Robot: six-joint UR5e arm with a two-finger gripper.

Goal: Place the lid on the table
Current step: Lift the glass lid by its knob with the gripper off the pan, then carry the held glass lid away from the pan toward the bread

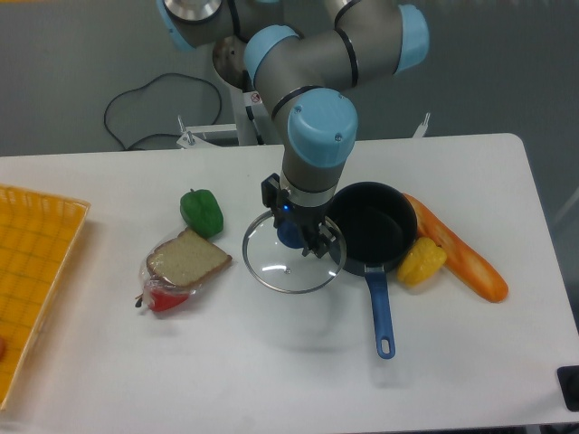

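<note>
Round clear glass lid (291, 262) with blue knob is gripped by hand (300, 237), crowded by black pot (375, 233), green pepper (202, 212), bread slice (187, 259) on white tabletop (271, 362).

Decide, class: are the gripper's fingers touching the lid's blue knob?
Touching. The fixed camera shows the fingers closed around the blue knob of the lid, no gap visible.

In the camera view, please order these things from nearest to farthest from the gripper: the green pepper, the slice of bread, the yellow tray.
Measured from the gripper, which is over the lid:
1. Green pepper, on the image left of the gripper, slightly toward the back.
2. Slice of bread, further to the image left, toward the front.
3. Yellow tray, at the table's far image-left edge.
</note>
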